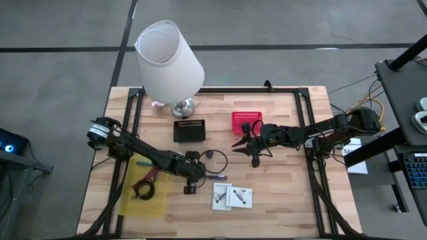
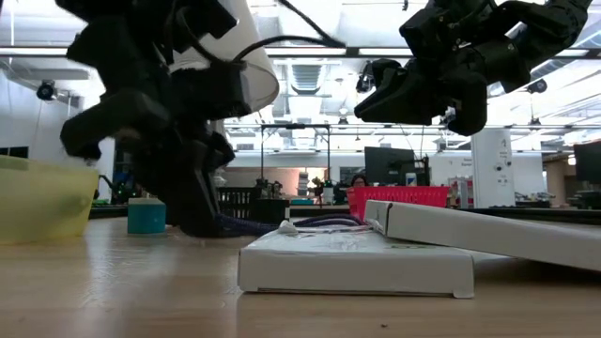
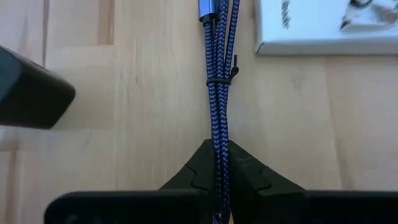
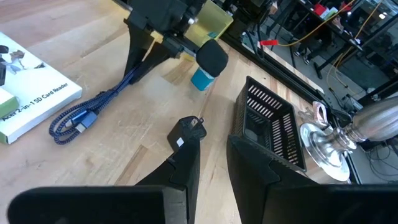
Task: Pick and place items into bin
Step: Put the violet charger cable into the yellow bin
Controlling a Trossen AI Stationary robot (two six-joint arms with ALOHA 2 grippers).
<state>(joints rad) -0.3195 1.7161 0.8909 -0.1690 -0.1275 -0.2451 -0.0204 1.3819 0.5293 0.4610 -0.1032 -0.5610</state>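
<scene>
Wooden tabletop on grey concrete floor.

White packet, off to one side of the right gripper's jaws, beyond the bundled blue cable: "Acer 2-in-1 SD Card Reader", first word partly cut off.
White packet ahead of the left gripper's jaws: print cropped, unreadable.

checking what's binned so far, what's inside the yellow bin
In the yellow bin, the high view shows a maroon strap ending in a dark ring, and a teal pen at its far edge. The left arm crosses that corner, so anything beneath it is hidden.
</scene>
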